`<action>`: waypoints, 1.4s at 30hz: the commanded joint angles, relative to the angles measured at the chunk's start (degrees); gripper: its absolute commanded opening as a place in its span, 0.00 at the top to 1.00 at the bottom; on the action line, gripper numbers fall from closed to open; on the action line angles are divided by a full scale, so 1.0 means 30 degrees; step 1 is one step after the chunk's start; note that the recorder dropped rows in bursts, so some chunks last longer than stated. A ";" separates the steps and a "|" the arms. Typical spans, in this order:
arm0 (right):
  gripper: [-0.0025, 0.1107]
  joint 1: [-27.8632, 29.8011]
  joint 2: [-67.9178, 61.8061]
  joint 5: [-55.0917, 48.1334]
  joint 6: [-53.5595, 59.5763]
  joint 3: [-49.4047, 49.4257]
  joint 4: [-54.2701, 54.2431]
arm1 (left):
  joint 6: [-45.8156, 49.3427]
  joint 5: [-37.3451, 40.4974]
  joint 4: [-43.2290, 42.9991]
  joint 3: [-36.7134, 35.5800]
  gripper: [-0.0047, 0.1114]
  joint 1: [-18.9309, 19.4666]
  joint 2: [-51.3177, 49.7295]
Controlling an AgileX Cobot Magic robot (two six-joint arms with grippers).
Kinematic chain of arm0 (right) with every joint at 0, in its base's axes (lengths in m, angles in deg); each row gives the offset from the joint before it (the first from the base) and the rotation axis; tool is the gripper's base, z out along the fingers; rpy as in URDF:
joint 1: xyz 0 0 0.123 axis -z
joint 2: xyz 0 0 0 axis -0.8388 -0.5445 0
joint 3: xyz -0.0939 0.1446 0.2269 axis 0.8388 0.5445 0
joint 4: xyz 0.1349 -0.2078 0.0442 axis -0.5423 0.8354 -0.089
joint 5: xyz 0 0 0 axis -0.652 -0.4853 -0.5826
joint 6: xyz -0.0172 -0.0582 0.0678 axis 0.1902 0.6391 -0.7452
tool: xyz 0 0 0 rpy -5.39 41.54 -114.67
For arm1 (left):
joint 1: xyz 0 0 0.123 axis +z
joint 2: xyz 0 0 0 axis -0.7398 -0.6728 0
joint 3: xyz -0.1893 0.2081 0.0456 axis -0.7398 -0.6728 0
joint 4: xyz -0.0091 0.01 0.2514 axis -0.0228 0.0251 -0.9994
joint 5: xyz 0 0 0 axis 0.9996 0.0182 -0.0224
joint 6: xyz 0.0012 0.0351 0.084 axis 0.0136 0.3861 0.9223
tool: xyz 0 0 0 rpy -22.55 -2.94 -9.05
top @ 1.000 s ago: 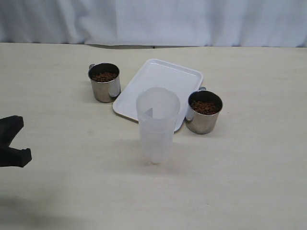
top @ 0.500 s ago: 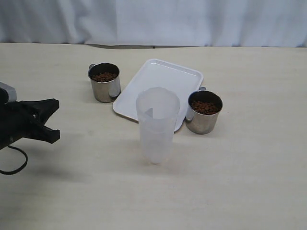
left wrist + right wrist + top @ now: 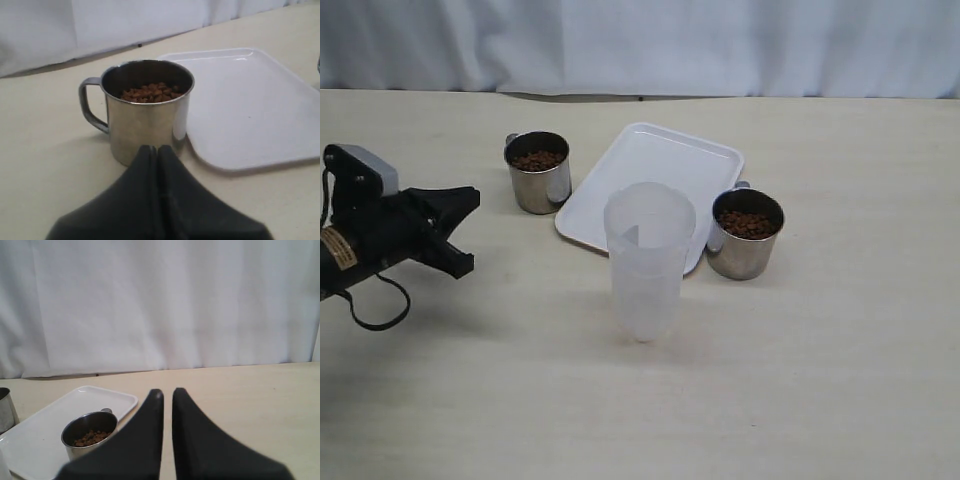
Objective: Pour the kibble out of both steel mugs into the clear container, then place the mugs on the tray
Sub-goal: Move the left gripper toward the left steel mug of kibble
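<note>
Two steel mugs hold brown kibble. The left mug stands left of the white tray, and the right mug stands at the tray's near right corner. In front of the tray is the clear container, upright and empty. My left gripper hovers left of the left mug, pointing at it. In the left wrist view this gripper is shut and empty, close to the mug. My right gripper is shut on nothing, set back from the right mug. It is outside the exterior view.
A pale tabletop carries everything, and a white curtain hangs along its far edge. A cable loop dangles under my left arm. The left mug's handle faces away from the tray.
My left arm has come in from the left edge, moving right and further back toward the left mug. Mugs, tray and container have stayed put.
</note>
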 commanded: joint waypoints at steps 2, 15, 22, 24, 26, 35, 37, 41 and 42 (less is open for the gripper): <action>0.93 0.0113 0.0071 0.0231 0.0106 0.0078 -0.0096 | 0.1534 -0.0627 -0.1730 0.2074 0.96 0.0032 -0.2103; 0.93 0.0113 0.0071 0.0231 0.0106 0.0078 -0.0096 | 0.1194 -0.0627 -0.2743 0.4592 0.94 0.0032 -0.4166; 0.93 0.0113 0.0071 0.0231 0.0106 0.0078 -0.0096 | 0.1194 -0.0627 -0.2843 0.4624 0.49 -0.0008 -0.4166; 0.93 0.0113 0.0071 0.0231 0.0106 0.0078 -0.0096 | 0.1194 -0.0627 -0.2897 0.4624 0.38 -0.0004 -0.4202; 0.93 0.0113 0.0071 0.0231 0.0106 0.0078 -0.0096 | 0.1352 -0.0627 -0.2855 0.4637 0.38 -0.0004 -0.4217; 0.93 0.0113 0.0071 0.0231 0.0106 0.0078 -0.0096 | -0.0371 -0.0203 -0.2950 0.5955 0.38 -0.0004 -0.4247; 0.93 0.0113 0.0071 0.0231 0.0106 0.0078 -0.0096 | -0.1254 -0.0117 -0.3031 0.6372 0.38 -0.0004 -0.4453; 0.93 0.0113 0.0071 0.0231 0.0106 0.0078 -0.0096 | -0.1929 -0.0111 -0.3387 0.6677 0.38 -0.0004 -0.4976; 0.93 0.0113 0.0071 0.0231 0.0106 0.0078 -0.0096 | -0.1929 -0.0147 -0.3387 0.6677 0.38 -0.0004 -0.5013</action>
